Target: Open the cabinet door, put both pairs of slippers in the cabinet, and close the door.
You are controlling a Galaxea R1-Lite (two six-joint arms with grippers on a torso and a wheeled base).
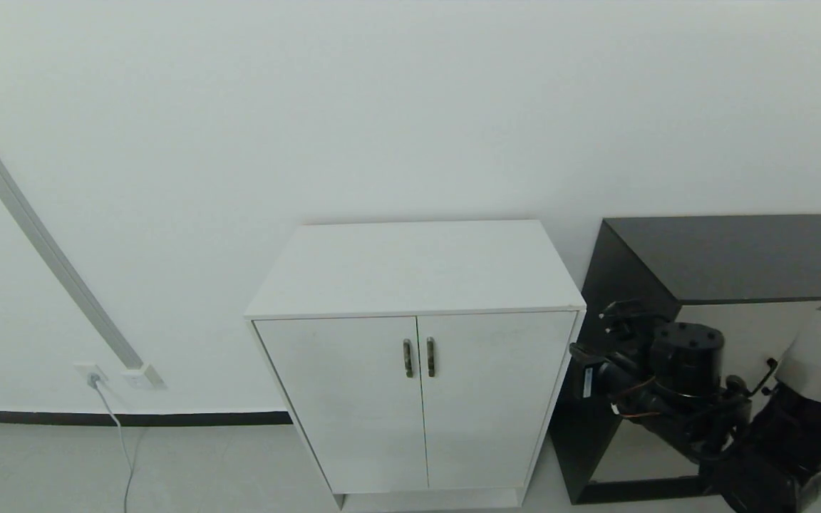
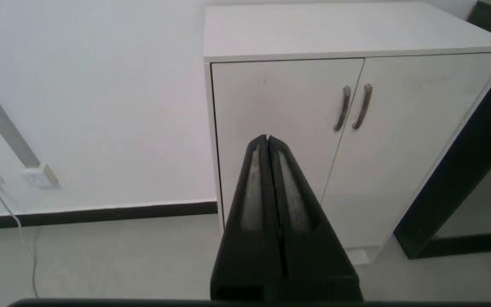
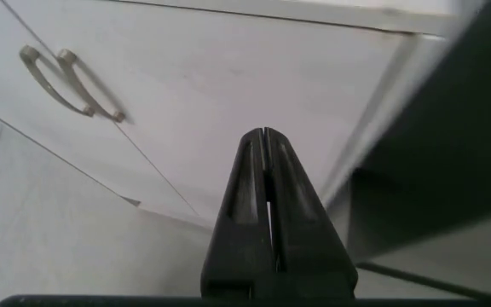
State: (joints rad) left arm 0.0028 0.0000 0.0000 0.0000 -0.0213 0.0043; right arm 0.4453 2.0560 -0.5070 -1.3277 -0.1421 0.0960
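A white two-door cabinet point(image 1: 417, 271) stands shut against a plain white wall point(image 1: 410, 107) on a pale grey floor point(image 1: 204, 463), with a black unit point(image 1: 731, 256) on one side and a cabled wall socket point(image 1: 91, 374) off to the other. The left gripper point(image 2: 268, 145), fingers pressed together, hangs in front of the cabinet, well short of its paired handles point(image 2: 343, 108). The right gripper point(image 3: 266, 136), likewise clamped on nothing, sits near the cabinet's right front edge, with the handles off to its left.

The head camera looked down at the white cabinet point(image 1: 417, 271); both wrist cameras faced its door handles point(image 2: 353, 107), the right one nearer.
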